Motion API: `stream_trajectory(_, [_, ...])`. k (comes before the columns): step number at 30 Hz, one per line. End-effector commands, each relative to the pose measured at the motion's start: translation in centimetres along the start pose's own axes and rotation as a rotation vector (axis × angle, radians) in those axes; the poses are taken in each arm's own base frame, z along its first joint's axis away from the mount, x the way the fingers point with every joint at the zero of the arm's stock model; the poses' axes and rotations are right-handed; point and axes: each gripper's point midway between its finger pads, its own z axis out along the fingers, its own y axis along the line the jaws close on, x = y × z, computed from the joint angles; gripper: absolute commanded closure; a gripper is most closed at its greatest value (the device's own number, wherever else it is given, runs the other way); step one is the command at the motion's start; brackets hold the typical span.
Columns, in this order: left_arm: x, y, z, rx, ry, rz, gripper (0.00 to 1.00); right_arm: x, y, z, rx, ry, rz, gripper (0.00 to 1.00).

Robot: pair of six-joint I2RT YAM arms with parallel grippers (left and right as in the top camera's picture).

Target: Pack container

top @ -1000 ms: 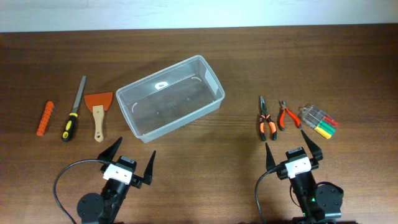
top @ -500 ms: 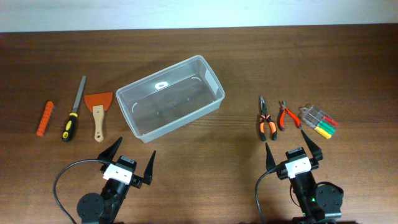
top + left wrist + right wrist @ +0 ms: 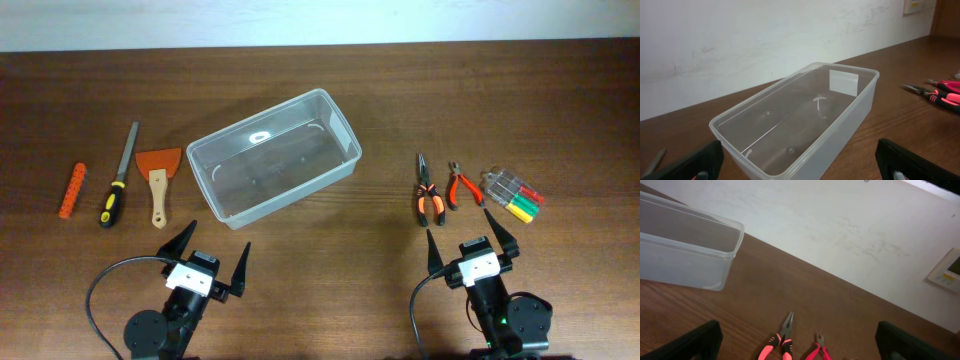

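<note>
Looking down on a dark brown wooden tabletop (image 3: 330, 80), with a clear, see-through rectangular plastic container (image 3: 272, 157) (rounded corners, rolled rim) resting a little left of centre, open side up. Lies on a slant, with the long axis running from near left to far right: one short end toward the far right, the other toward the left arm. Shows from the left wrist as straight ahead, with a white label (image 3: 843, 81) on the far short wall. Shows from the right wrist by one end only, off at the upper left.

Left of the container and close beside it, side by side without touching: a ridged orange plastic cylinder (image 3: 71, 190), a slim metal file with a black-and-yellow handle (image 3: 118, 187), and an orange-bladed scraper with a pale wooden handle (image 3: 159, 180). To its right: needle-nose pliers with orange-and-black grips (image 3: 427, 192), smaller red-handled cutters (image 3: 461, 186) just beside them, then a clear case of coloured-handled drivers (image 3: 512, 195) (too small to tell apart).

Left claw (image 3: 219, 236): spread wide, gripping nothing, near the front edge and short of the container. Right claw (image 3: 458, 222): likewise spread wide and gripping nothing, on the near side of the pliers and cutters.
</note>
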Motion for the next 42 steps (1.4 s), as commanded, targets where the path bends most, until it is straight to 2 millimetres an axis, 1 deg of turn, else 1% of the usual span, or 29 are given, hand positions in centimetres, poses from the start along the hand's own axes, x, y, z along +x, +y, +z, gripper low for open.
stream_trajectory(1, [0.20,-0.31,-0.03,0.020,0.005,-0.017,0.01,0.22,0.40,0.03,-0.021,0.002,0.006,0.02])
stream_trajectory(35, [0.19,-0.31,-0.03,0.020,0.004,-0.016,0.01,0.22,0.40,0.03,-0.021,0.002,0.006,0.02])
stream_trajectory(39, [-0.19,-0.06,-0.03,0.006,-0.010,-0.005,0.01,0.21,0.40,0.03,-0.021,0.001,0.006,0.02])
stream_trajectory(42, [0.11,-0.35,-0.03,0.022,0.001,-0.012,0.01,0.14,0.58,0.02,-0.032,-0.003,0.010,0.02])
